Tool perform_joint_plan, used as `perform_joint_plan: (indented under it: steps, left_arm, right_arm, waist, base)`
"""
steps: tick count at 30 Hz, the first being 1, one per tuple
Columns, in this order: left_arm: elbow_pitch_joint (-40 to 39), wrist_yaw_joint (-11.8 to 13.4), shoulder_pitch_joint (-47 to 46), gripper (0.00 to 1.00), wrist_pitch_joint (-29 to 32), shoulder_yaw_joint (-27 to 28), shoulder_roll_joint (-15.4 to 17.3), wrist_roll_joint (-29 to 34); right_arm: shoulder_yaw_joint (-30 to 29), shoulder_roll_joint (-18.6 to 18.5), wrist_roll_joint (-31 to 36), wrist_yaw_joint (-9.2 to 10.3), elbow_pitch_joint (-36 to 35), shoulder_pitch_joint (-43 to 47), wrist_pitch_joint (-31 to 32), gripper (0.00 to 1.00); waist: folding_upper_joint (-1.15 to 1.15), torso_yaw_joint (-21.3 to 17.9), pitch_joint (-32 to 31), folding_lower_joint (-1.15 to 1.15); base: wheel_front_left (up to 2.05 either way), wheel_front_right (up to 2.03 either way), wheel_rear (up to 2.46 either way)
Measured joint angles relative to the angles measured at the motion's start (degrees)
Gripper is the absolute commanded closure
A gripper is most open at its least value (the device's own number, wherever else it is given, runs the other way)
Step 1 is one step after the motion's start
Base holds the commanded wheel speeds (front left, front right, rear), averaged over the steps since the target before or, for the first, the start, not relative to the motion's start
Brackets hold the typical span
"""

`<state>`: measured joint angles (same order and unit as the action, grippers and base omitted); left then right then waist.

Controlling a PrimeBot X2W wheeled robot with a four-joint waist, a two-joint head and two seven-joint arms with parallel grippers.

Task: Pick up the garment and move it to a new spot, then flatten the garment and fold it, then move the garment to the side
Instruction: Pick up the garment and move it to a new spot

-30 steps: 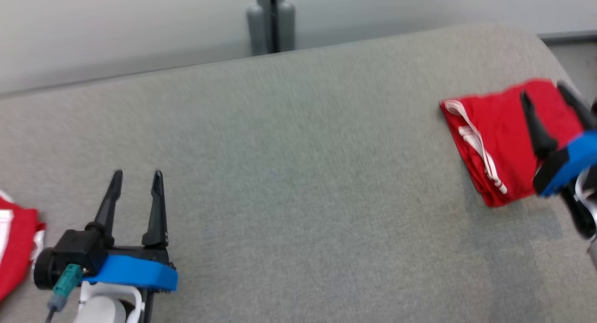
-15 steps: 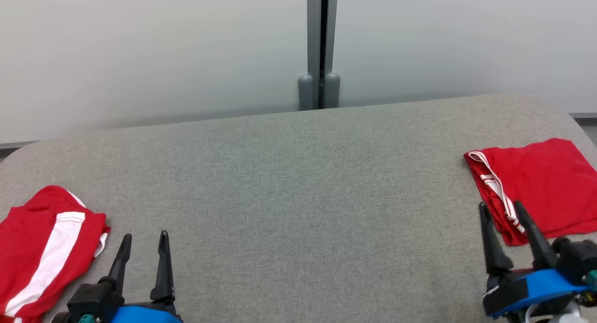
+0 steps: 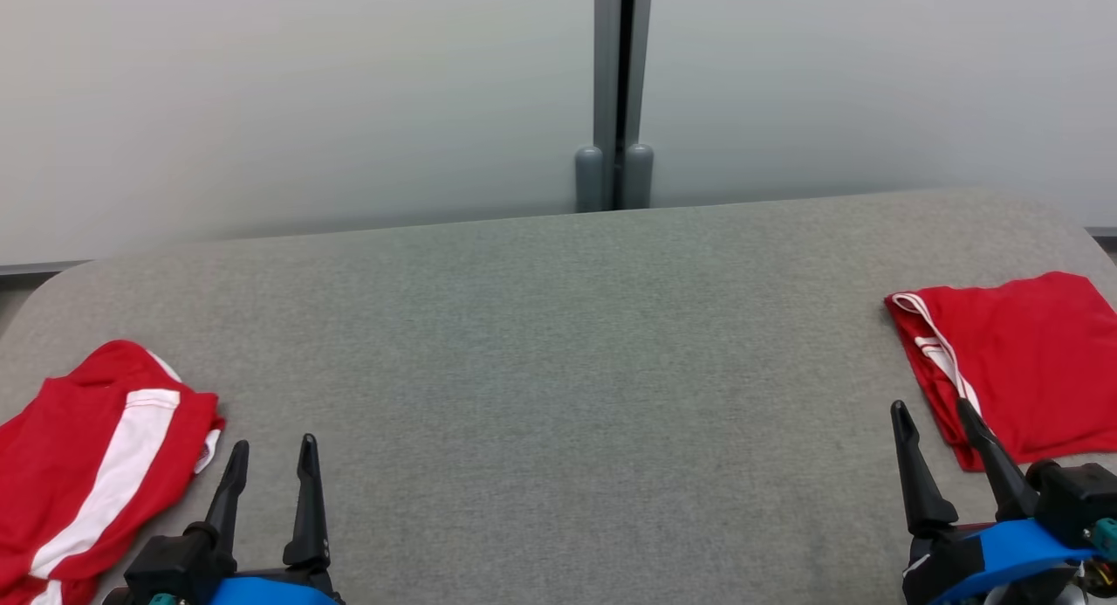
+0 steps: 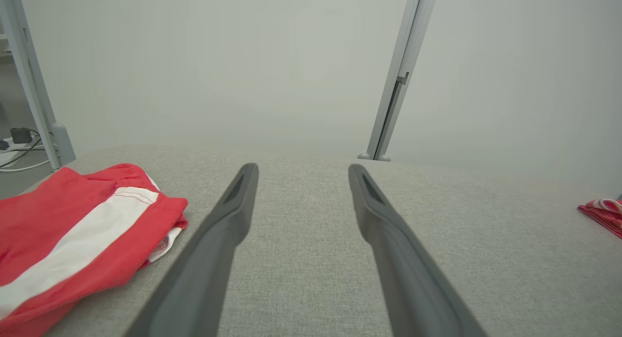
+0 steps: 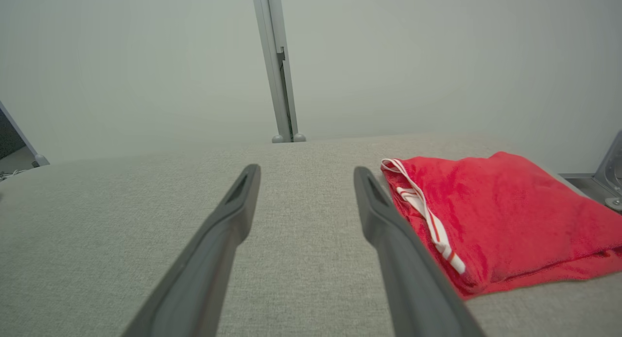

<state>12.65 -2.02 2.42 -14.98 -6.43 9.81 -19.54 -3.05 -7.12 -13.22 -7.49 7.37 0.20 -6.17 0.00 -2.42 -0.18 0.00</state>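
Note:
A loosely bunched red garment with a broad white stripe [image 3: 87, 465] lies at the front left of the grey padded table [image 3: 558, 343]. My left gripper [image 3: 273, 445] stands open just right of it, touching nothing. In the left wrist view the same garment [image 4: 73, 230] lies left of that open gripper [image 4: 302, 169]. A second red garment [image 3: 1021, 360], folded flat with white trim along its left edge, rests at the table's right end. My right gripper [image 3: 932, 409] is open by its front left corner. The right wrist view has the folded garment [image 5: 495, 210] right of that empty gripper [image 5: 306, 170].
A pale partition wall with a grey vertical post [image 3: 615, 90] runs behind the table. The table's corners are rounded, and both garments lie close to its ends. In the left wrist view a metal frame and cables [image 4: 19, 142] stand beyond the left end.
The head camera has swung, so the whole picture shifted. My right gripper has drawn back from over the folded garment toward the front edge, still open. The left gripper has also moved.

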Motion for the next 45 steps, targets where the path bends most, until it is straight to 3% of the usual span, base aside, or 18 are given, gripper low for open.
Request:
perform_joint_plan:
  steps: [8, 27, 34, 45]
  left_arm:
    - [1.7, -1.1, -0.5, 0.0, 0.0, 0.1, -0.4, 1.2]
    - [3.6, -1.5, -0.2, 0.0, -0.1, 1.9, 0.9, 1.5]
    - [3.4, -1.6, -0.2, 0.0, -0.1, 2.0, 0.8, 1.5]
    - [0.2, -2.5, -2.1, 0.0, 0.2, 2.9, -0.3, -1.4]
  right_arm:
    - [-0.5, 0.7, 0.8, 0.0, 0.6, 1.6, 0.4, 0.0]
    - [3.0, 1.5, -0.1, 0.0, 4.1, 0.9, -0.7, 0.0]
    - [3.2, 1.5, 0.0, 0.0, 4.5, 0.2, -1.0, 0.0]
    - [3.6, 1.0, 0.0, 0.0, 4.2, -0.5, -1.1, 0.0]
  waist:
    - [0.0, 5.1, -1.0, 0.0]
    - [0.0, 24.9, -1.6, 0.0]
    - [0.0, 27.3, -0.4, 0.0]
    - [0.0, 25.4, 2.6, 0.0]
  base:
    - [0.0, 0.0, 0.0]
    - [0.0, 0.0, 0.0]
    - [0.0, 0.0, 0.0]
    - [0.0, 0.0, 0.0]
